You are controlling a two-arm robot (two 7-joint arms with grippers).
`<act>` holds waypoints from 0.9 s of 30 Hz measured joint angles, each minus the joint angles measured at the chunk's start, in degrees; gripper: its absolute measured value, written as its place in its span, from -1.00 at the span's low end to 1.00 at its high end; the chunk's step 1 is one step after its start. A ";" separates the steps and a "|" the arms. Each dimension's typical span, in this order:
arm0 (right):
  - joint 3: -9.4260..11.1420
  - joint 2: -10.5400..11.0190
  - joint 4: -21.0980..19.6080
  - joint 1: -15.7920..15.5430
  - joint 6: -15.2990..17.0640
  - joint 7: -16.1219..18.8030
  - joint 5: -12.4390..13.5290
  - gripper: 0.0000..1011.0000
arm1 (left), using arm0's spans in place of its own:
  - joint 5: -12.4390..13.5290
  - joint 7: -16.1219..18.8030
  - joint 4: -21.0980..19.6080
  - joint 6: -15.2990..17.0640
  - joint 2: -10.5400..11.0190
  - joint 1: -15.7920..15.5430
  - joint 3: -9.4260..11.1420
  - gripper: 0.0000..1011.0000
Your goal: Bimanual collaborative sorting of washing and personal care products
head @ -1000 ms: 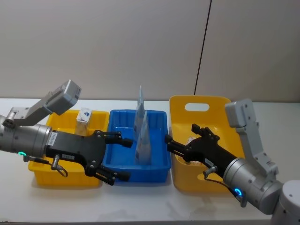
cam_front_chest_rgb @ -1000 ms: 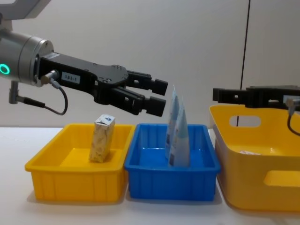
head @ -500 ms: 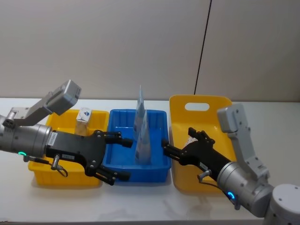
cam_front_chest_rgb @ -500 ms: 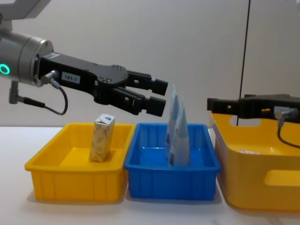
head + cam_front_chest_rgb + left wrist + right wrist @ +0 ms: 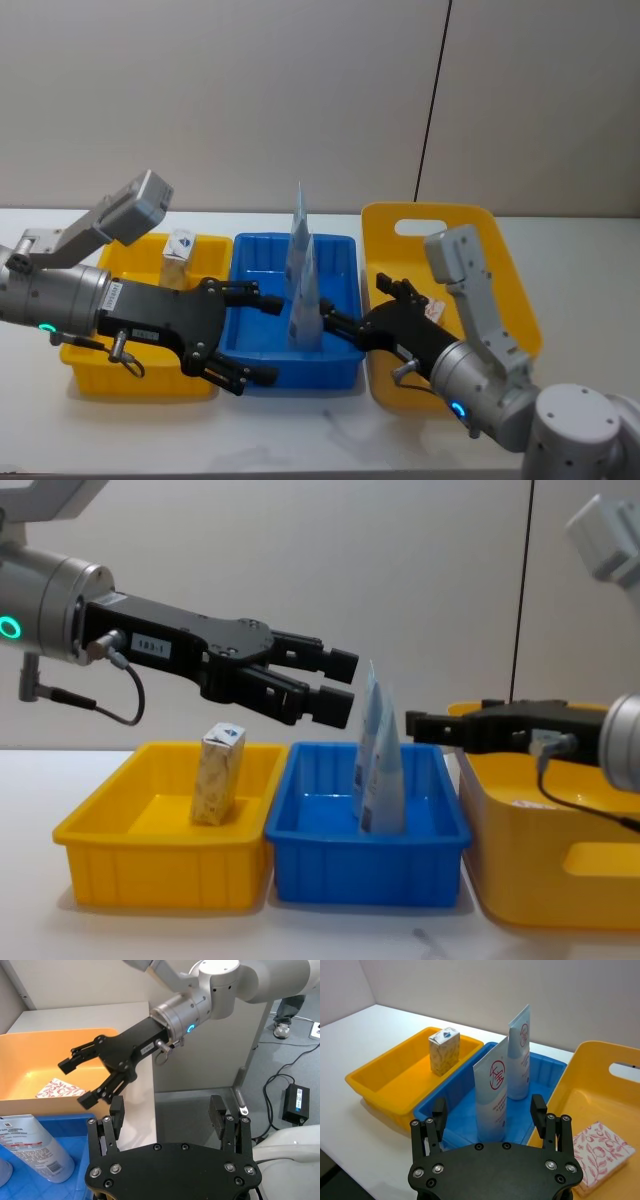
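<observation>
1. Three containers stand in a row along the surface (image 5: 320, 425). A yellow tray (image 5: 160, 875) is toward its left edge, a blue tray (image 5: 365, 865) is in the middle, and a deep yellow bin (image 5: 540, 880) is toward its right edge.
2. Two tubes (image 5: 492, 1092) stand upright, close together in the blue tray. The cream carton (image 5: 443, 1050) stands upright in the yellow tray. The red-patterned carton (image 5: 600, 1152) lies flat on the floor of the bin.
3. My left pincer (image 5: 262, 338) hovers spread wide and empty above the left part of the blue tray, level with the tube tips and apart from them.
4. My right pincer (image 5: 75, 1083) is also spread and empty. It hangs over the blue tray's right rim, facing the nearer tube without touching it.
5. I judge the sorting far along. I see no product loose on the surface, and the tubes and the cream carton each have a tray.
6. The red-patterned carton may be what is left. I cannot tell whether the bin is its proper place or only the supply box.
</observation>
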 joint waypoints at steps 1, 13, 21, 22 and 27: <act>-0.20 -0.23 0.64 0.35 -0.14 0.06 -0.15 0.99 | 0.00 0.00 0.00 0.00 0.00 0.00 0.00 0.98; -2.42 -3.63 8.43 5.01 -2.35 0.73 -2.85 0.98 | 0.00 0.00 0.00 0.00 0.00 0.00 0.00 0.98; -3.47 -5.77 13.16 7.66 -3.54 0.65 -4.48 0.98 | 0.00 0.00 0.00 0.00 0.00 0.00 0.00 0.98; -3.59 -6.12 13.96 8.08 -3.77 0.56 -4.75 0.99 | 0.00 0.00 0.00 0.00 0.00 0.00 0.00 0.98; -3.91 -7.38 16.53 9.48 -4.50 0.21 -5.63 0.99 | 0.00 0.00 0.00 0.00 0.00 0.00 0.00 0.98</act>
